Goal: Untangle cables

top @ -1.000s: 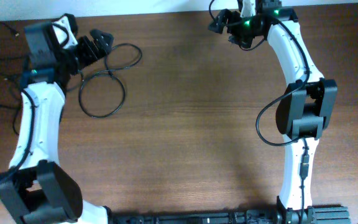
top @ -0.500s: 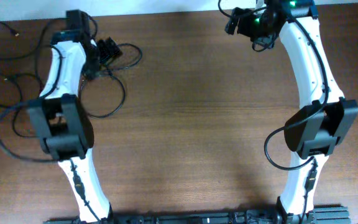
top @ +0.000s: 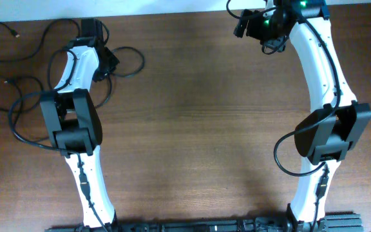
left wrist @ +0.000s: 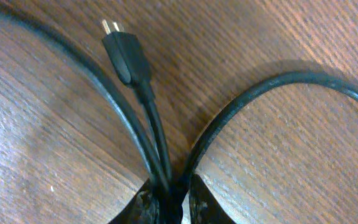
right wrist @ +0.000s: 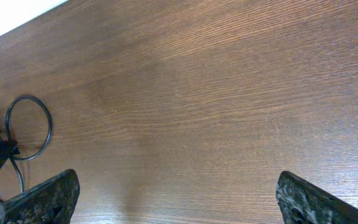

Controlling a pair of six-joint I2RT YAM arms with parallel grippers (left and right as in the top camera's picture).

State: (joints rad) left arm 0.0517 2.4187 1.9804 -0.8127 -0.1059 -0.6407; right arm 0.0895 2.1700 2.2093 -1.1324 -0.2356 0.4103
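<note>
1. Since half a second ago the left arm has folded in closer to its own base. The big loop that lay open beside it is now mostly drawn in under the arm. The right arm has not shifted.
2. Left tool point(left wrist: 169, 199) is pinching the cables point(left wrist: 156, 134). Three strands run together into the narrow gap between its fingers point(left wrist: 143, 205) at the bottom of the wrist view. That is probably a grip on the crossing point, so that a pull carries the whole bunch.
3. One strand ends in a small plug point(left wrist: 126, 56), which lies free on the desk point(top: 198, 129) just ahead of the grip. A loose end like this looks like the natural one to draw out of the tangle.
4. Overhead, the cables sit at the far left corner around the left tool point(top: 107, 59). One curve bulges out to its right, and more cord trails off to the left.
5. Right tool point(right wrist: 176, 202) is spread wide with only bare wood between its fingers. It hangs near the far edge, a little right of centre, well apart from the bundle, seemingly parked out of the way. Its camera catches one small loop point(right wrist: 50, 124) in the distance.
</note>
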